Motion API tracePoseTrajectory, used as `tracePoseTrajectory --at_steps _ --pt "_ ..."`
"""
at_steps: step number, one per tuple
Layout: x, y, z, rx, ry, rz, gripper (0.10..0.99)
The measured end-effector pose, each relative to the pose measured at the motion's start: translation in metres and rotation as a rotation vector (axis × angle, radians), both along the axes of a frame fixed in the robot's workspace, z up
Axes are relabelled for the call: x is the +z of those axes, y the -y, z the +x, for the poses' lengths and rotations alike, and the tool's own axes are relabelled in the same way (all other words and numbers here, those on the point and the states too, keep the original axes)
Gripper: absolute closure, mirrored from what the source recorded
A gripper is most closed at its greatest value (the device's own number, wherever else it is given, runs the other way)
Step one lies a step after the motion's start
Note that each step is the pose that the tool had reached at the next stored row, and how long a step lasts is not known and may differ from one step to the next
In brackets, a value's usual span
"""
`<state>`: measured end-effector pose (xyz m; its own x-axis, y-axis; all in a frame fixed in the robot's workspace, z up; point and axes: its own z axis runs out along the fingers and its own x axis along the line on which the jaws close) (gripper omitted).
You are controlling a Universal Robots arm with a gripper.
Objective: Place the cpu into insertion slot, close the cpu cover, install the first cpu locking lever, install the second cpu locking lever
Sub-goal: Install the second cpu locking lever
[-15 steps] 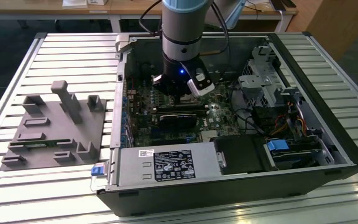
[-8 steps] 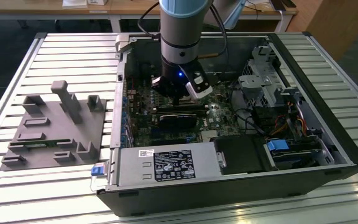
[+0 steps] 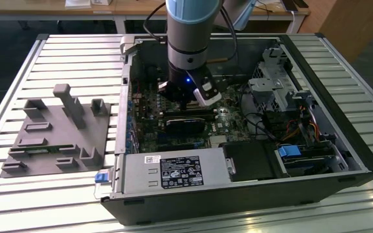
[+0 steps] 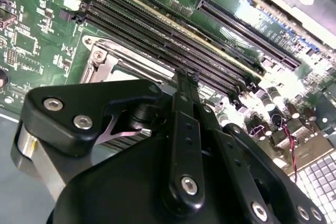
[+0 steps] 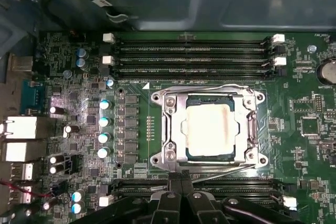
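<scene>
- The arm (image 3: 188, 39) reaches straight down into the open computer case (image 3: 238, 184), which lies on its side on the slatted surface (image 3: 18, 194).
- In the first wrist view, the cpu (image 5: 208, 129) sits in the insertion slot (image 5: 208, 157), its dull silvery top showing through the window of the cpu cover (image 5: 176, 124), which lies flat over the socket.
- Thin locking levers (image 5: 210, 88) run along the socket's edges, one on the side toward the memory slots (image 5: 191, 56) and one on the opposite side (whether either is latched cannot be told).
- The pincer (image 5: 181, 182) hangs just beside the socket, at the edge next to a bank of memory slots; its black fingers (image 5: 175, 184) appear pressed together with nothing between them.
- In the second wrist view, the pincer (image 4: 184, 85) has its narrow tip over the socket's metal frame (image 4: 105, 61), with long black slots just beyond it.
- The cpu lies apart from the pincer, further into the socket than the fingertips.
- Beside the case, at the exterior view's left, a grey fixture tray (image 3: 57, 131) rests on the surface.
</scene>
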<state>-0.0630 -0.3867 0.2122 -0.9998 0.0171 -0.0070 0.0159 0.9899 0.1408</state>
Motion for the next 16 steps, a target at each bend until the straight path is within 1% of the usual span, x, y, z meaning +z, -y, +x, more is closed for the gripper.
tracePoseTrajectory --at_steps 2,7,12,16 --pt "0.0 0.0021 -0.0002 0.0 0.0 0.008 0.98" --pt "-0.0001 0.0072 -0.0036 0.0 0.0 0.015 0.98" --pt "-0.0005 0.0075 -0.0081 0.0 0.0002 0.022 0.98" --pt "-0.0049 0.0076 -0.0111 0.0 0.0002 0.026 0.98"
